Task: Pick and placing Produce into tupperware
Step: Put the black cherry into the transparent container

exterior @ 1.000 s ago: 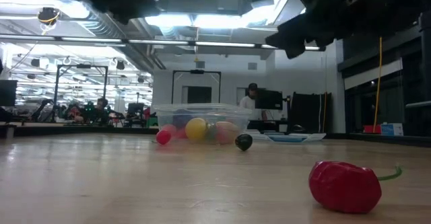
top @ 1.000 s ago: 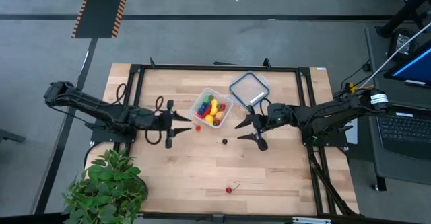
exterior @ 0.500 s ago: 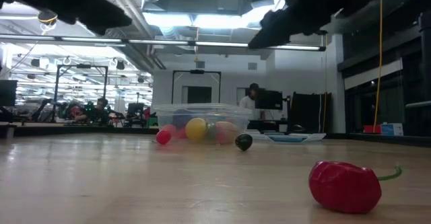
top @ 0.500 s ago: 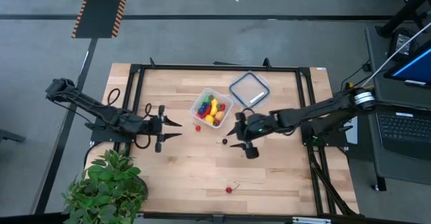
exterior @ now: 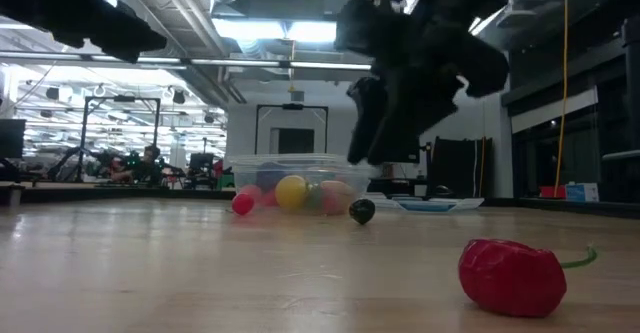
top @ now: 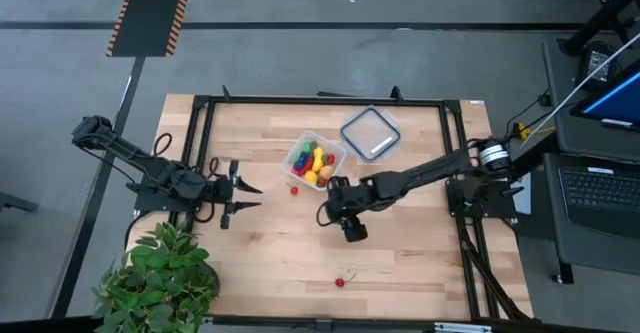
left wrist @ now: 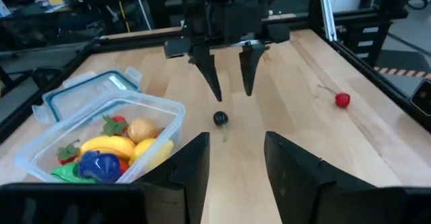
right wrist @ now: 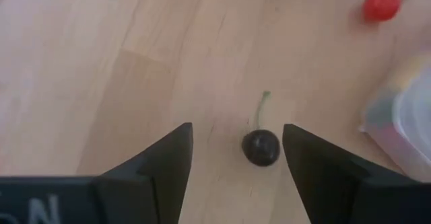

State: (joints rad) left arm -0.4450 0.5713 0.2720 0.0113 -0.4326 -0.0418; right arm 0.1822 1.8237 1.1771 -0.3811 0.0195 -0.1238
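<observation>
Right hand wide over one dark cherry; tupperware holds at least eight pieces.

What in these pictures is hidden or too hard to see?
- Dark cherry: hidden in the high view under the right gripper.
- Tub: its lowest produce is covered by the pieces on top.
- Lid: only a thin edge shows in the low view.
- Left gripper: only a dark shape in the low view.
</observation>
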